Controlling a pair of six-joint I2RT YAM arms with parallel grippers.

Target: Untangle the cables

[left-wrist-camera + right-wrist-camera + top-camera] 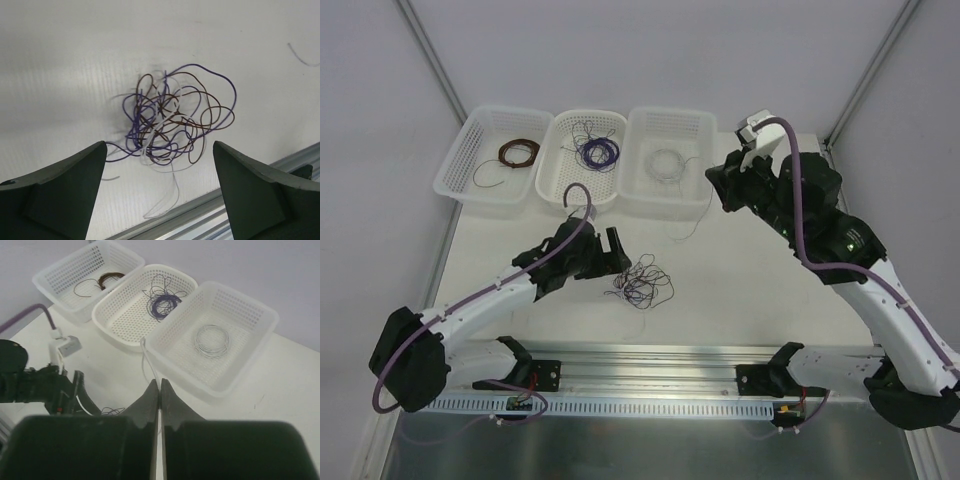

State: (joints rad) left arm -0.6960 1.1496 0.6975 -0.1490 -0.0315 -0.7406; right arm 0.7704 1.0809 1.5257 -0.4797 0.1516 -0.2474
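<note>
The cables point(640, 283) are a small tangle of purple, brown and pale hair-thin wires on the white table, left of centre. In the left wrist view the cables point(172, 122) lie just beyond my open fingers. My left gripper point(611, 250) is open and empty, just left of the tangle and above it. My right gripper point(723, 190) hovers by the right basket, shut on a thin white wire point(148, 361) that rises from between its tips point(160, 382). That white wire point(698, 222) hangs down towards the table.
Three white mesh baskets stand in a row at the back: the left basket point(460, 160) holds a brown coil point(520, 152), the middle basket point(560, 185) a purple coil point(597, 152), the right basket point(695, 125) a white coil point(667, 163). An aluminium rail point(650, 375) runs along the near edge.
</note>
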